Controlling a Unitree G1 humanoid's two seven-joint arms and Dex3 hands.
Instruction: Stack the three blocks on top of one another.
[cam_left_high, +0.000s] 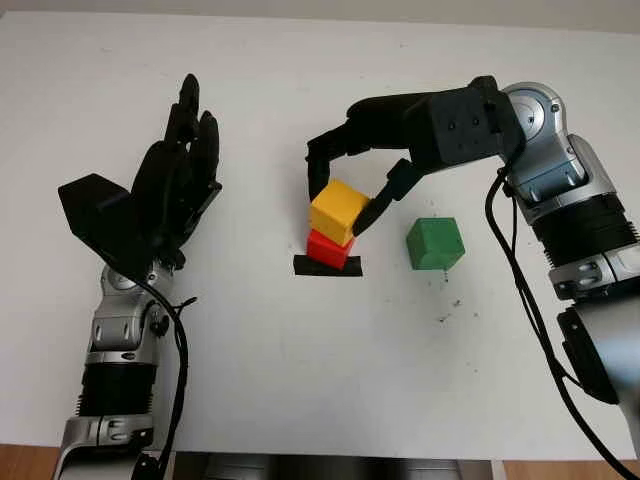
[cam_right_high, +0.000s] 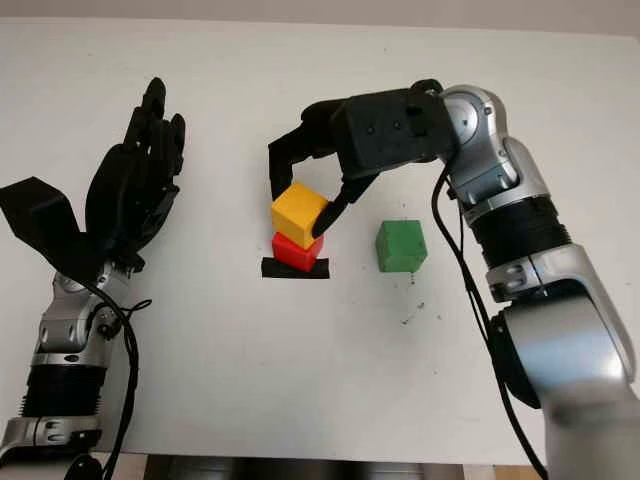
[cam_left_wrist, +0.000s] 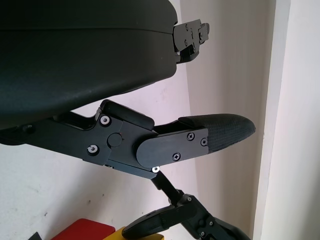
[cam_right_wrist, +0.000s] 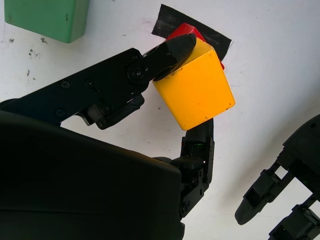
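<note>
A yellow block (cam_left_high: 338, 210) sits slightly skewed on top of a red block (cam_left_high: 325, 248), which stands on a strip of black tape (cam_left_high: 327, 266) near the table's middle. My right hand (cam_left_high: 341, 205) reaches in from the right and is shut on the yellow block, one finger (cam_right_wrist: 170, 50) against one side and another finger (cam_right_wrist: 199, 145) against the opposite side. A green block (cam_left_high: 434, 243) stands alone on the table just right of the stack. My left hand (cam_left_high: 180, 170) is open and raised above the table at the left, apart from every block.
The white table (cam_left_high: 300, 380) carries a few small dark specks (cam_left_high: 445, 315) in front of the green block. The table's front edge (cam_left_high: 330, 455) runs along the bottom of the head views.
</note>
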